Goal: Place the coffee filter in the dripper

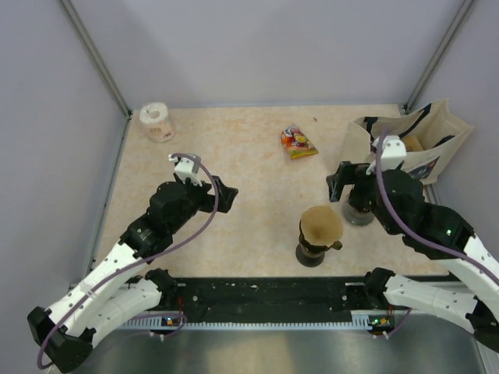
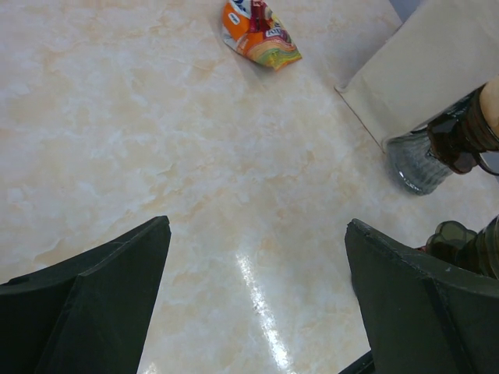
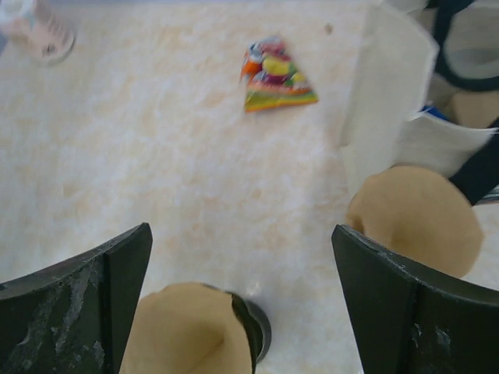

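A brown paper coffee filter (image 1: 321,224) sits open inside the olive-brown dripper (image 1: 334,245), which stands on a dark base at the front centre. In the right wrist view the filter (image 3: 183,331) is at the bottom left with a dark rim beside it. In the left wrist view the dripper's handle (image 2: 451,236) shows at the right edge. A second brown filter (image 3: 413,218) sits on another dripper (image 2: 458,140) over a clear glass vessel (image 2: 415,165), (image 1: 359,212). My left gripper (image 1: 226,195), (image 2: 257,226) is open and empty. My right gripper (image 1: 337,189), (image 3: 242,230) is open and empty above the glass vessel.
A colourful snack packet (image 1: 297,142), (image 2: 257,35), (image 3: 277,74) lies at the back centre. A paper roll (image 1: 158,121) stands at the back left. A beige tote bag (image 1: 421,136) stands at the back right, close to the right arm. Grey walls enclose the table.
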### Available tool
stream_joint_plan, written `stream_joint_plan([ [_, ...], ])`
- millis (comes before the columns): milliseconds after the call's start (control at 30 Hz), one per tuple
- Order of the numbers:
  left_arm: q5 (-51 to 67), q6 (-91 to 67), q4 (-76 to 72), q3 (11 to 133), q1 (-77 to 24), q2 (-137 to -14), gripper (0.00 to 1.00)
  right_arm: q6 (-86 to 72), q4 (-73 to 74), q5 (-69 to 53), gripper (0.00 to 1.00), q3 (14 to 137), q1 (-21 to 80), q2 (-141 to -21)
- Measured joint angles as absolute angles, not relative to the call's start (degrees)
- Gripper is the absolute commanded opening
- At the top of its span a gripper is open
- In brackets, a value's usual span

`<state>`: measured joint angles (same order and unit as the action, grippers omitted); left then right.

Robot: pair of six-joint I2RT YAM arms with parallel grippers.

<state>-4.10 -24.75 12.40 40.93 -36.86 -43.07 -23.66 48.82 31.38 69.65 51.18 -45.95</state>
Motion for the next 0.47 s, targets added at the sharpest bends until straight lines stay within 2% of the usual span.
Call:
stream_joint_plan([
  [233, -14.7, -27.0, 16.9, 42.8, -36.9, -43.1, 0.99, -25.4, 43.6, 52.6, 0.99, 68.7, 51.2, -43.6],
  [467, -22.3, -29.1, 21.3, 44.0, -36.9, -45.0, 0.99, -25.2, 40.2, 60.0, 0.99, 68.1, 51.2, -44.8],
])
